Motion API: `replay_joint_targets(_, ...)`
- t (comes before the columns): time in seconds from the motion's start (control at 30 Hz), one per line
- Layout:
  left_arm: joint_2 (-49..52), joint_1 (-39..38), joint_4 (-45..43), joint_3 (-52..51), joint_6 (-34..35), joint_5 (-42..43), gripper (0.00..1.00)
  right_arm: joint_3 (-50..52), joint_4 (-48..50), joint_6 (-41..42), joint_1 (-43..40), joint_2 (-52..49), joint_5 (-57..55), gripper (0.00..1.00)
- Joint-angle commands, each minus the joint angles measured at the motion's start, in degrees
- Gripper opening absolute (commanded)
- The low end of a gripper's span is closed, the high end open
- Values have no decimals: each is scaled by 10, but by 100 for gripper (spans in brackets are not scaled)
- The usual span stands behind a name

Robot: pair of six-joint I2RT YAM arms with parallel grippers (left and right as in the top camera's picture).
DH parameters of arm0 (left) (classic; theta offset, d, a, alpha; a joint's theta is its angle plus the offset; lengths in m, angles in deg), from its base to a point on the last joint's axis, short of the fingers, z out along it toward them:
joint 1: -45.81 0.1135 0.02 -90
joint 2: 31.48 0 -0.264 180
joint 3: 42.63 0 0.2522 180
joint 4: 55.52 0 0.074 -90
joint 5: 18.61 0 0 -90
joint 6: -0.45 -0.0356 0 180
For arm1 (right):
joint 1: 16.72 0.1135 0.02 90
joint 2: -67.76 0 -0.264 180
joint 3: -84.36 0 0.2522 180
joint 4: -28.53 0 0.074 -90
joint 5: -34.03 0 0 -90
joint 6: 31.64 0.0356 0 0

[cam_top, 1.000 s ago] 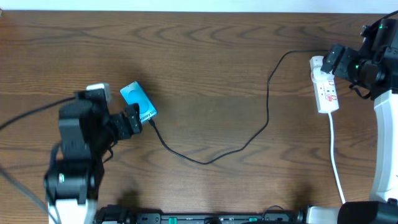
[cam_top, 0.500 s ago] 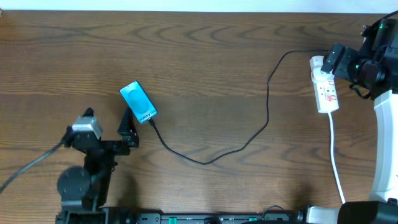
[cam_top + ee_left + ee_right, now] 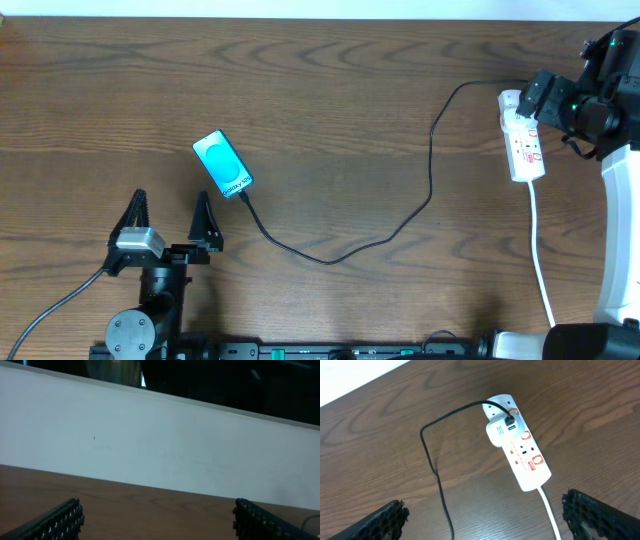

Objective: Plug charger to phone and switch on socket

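The cyan-screened, black-edged phone (image 3: 222, 165), thin black charger (image 3: 430, 170) at its end, lies just beyond the wide-apart left gripper (image 3: 169, 197); the white socket (image 3: 525, 455) lies ahead of the spread right gripper (image 3: 482, 510)

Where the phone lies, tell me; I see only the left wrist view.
Observer: The phone lies flat on the table, beyond the open left fingers, slightly to their right.
Operator: Report the cable.
Observer: The cable runs from the phone's near end to a white adapter plugged into the socket.
Operator: Give the right arm's position.
Observer: The right fingers hang open over the socket, not touching it.
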Motion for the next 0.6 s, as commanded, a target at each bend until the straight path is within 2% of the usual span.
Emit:
replay_joint_targets(0.0,-6,3,-5,-15,-5,-7,95,-3,-1,-8,0,5,-3,99)
replay_joint_targets(0.57,-7,3,-5,-115,-5,-7,95,-3,-1,-8,0,5,-3,99)
